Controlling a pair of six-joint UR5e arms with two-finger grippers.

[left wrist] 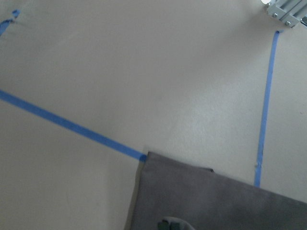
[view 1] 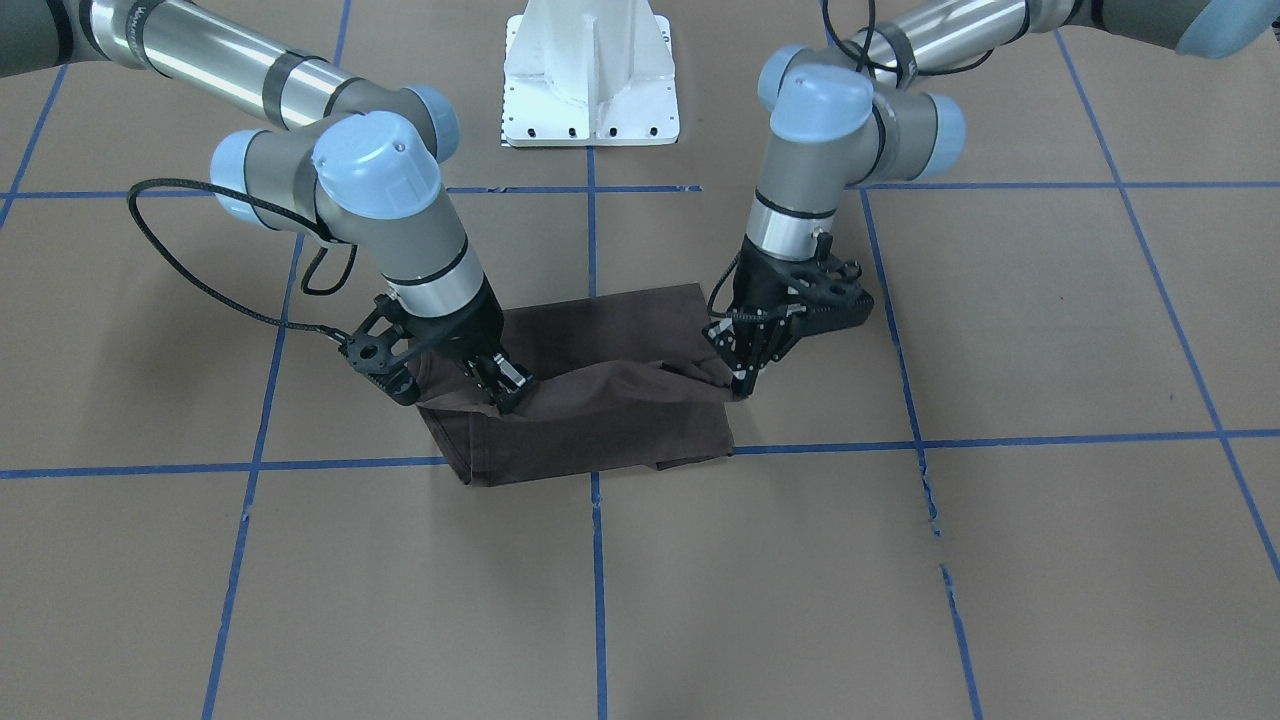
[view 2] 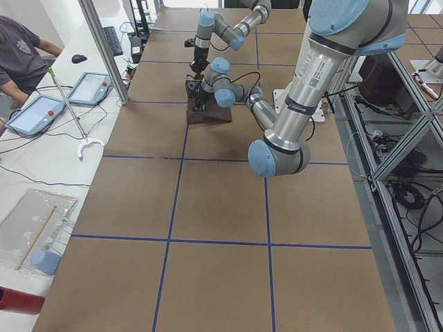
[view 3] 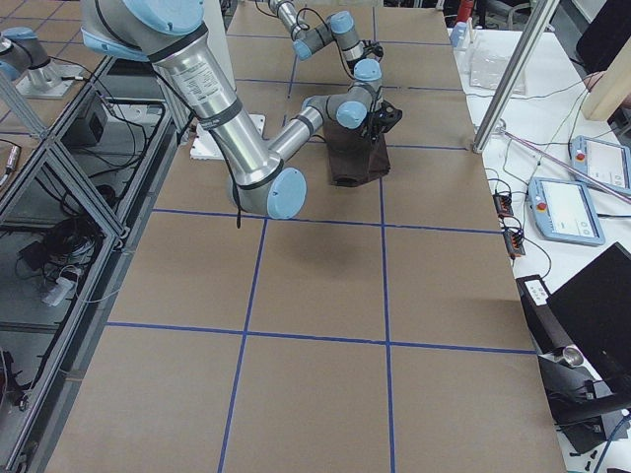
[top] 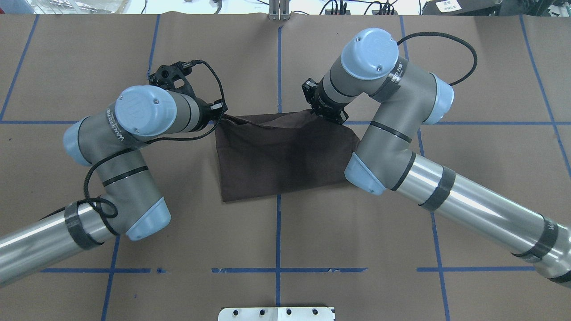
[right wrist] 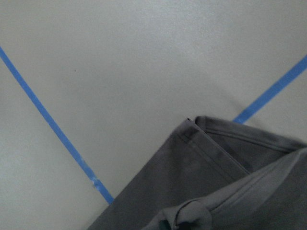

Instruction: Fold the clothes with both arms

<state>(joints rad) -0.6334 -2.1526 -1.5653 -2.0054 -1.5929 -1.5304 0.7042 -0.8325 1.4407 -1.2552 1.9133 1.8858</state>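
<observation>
Near the middle of the brown table (view 1: 1000, 560), a dark brown-grey T-shirt (view 1: 600, 430), folded down to a rough rectangle and covering a crossing of blue tape lines (view 1: 597, 580). In the front-facing view, right hand (view 1: 508, 392) at the shirt's 9 o'clock side, fingers clenched on a pinch of cloth. Left hand (view 1: 742, 388) at the 3 o'clock side, fingertips likewise nipped tight on the fabric edge. Between the two hands, a creased ridge of cloth raised a little off the layer beneath. Toward 12 o'clock, the rest of the shirt flat and smooth on the table. From the right wrist, a bunched fold at 6 o'clock and a stitched hem corner just above it. From the left wrist, a flat shirt corner touching a tape line. Right arm (view 1: 390, 200) and left arm (view 1: 810, 150) bent steeply down from 10 and 2 o'clock. At 12 o'clock, well apart from the shirt, a white pedestal base (view 1: 590, 80).
</observation>
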